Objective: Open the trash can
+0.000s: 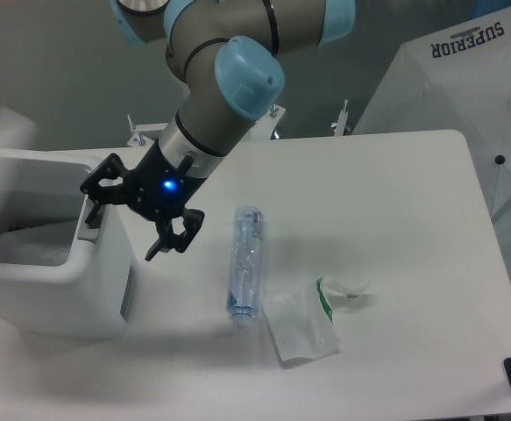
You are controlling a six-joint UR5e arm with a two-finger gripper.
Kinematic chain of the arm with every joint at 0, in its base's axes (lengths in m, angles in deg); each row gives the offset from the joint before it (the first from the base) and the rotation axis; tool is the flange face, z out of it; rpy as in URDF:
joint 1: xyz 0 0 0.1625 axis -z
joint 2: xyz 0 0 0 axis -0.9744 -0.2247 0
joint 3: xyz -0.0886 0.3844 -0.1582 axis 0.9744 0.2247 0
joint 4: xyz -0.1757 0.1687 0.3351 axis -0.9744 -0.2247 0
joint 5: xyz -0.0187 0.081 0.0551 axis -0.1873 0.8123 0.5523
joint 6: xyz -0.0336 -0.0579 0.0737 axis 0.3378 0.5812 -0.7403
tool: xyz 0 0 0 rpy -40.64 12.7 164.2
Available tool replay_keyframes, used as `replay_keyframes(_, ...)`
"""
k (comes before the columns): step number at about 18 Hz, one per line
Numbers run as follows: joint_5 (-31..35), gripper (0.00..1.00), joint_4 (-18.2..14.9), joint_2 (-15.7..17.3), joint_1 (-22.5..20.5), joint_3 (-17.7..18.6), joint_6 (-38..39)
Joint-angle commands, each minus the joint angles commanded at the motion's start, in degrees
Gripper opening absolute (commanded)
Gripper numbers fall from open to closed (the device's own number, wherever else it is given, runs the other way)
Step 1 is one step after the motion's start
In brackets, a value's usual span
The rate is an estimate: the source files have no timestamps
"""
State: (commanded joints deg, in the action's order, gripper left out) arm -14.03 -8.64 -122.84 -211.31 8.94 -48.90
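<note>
claw (131,213) spread, by trash can (53,281) rim | lid up | bottle (244,272) lying on table (395,263)

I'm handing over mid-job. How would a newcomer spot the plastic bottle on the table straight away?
Start at the big white trash can on the table's left side, its top open with the liner showing. To its right, past the gripper, the bottle lies on its side near the table's middle. It is clear and bluish, unlike the flat white wrapper beside it.

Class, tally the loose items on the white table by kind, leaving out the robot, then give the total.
Trash can: 1
Plastic bottle: 1
Plastic wrapper: 1
Total: 3
</note>
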Motion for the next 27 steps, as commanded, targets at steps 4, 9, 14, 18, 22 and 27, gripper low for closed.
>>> replay_keyframes(4, -0.4, 1.0, 0.6, 0.2, -0.2, -0.9, 0.4)
replay_keyframes(9, -0.5, 1.0, 0.6, 0.4, -1.8, -3.4, 0.3)
replay_keyframes(14, 0.2, 1.0, 1.8, 0.1, -4.8, -5.7, 0.0)
replay_keyframes(18, 4.2, 1.0, 2.2, -0.2, -6.3, -6.0, -0.4)
replay_keyframes(22, 11.7, 1.0, 3.8, -3.5, -6.4, -6.9, -0.9)
replay_keyframes(27, 22.8, 1.0, 4.7, -9.6, -9.8, -6.7, -6.3)
